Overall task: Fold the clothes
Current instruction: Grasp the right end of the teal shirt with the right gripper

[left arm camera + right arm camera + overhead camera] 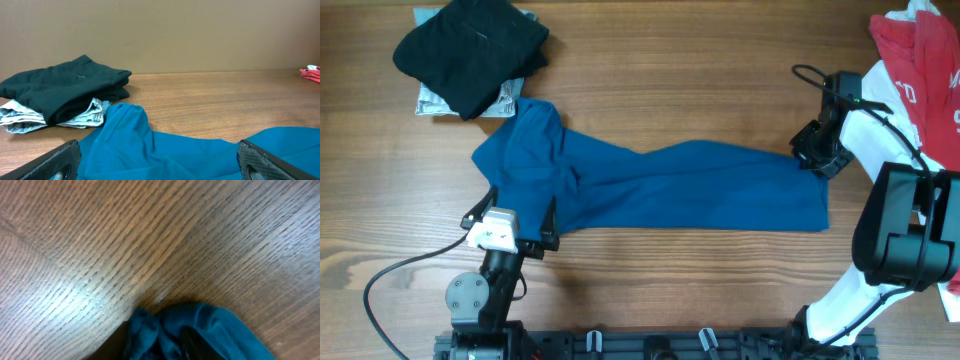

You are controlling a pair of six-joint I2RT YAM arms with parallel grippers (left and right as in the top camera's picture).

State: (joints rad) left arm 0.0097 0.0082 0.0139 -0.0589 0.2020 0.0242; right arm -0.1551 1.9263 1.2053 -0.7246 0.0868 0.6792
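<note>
The clothes, a royal-blue shirt [650, 185], lie spread across the middle of the wooden table, bunched at the left end. My left gripper [515, 208] hovers over the shirt's near-left edge and is open wide. In the left wrist view the blue fabric [175, 155] lies between the two dark fingers [60, 161], not touching either. My right gripper [812, 155] sits at the shirt's far-right corner. In the right wrist view a wad of blue cloth [215, 330] is pinched between its dark jaws [160, 342], right at the table surface.
A folded black garment [470, 50] rests on a pale patterned one [430, 100] at the back left. A red-and-white garment [920, 60] lies at the back right, beside the right arm. The left arm's cable [390, 275] trails along the front left.
</note>
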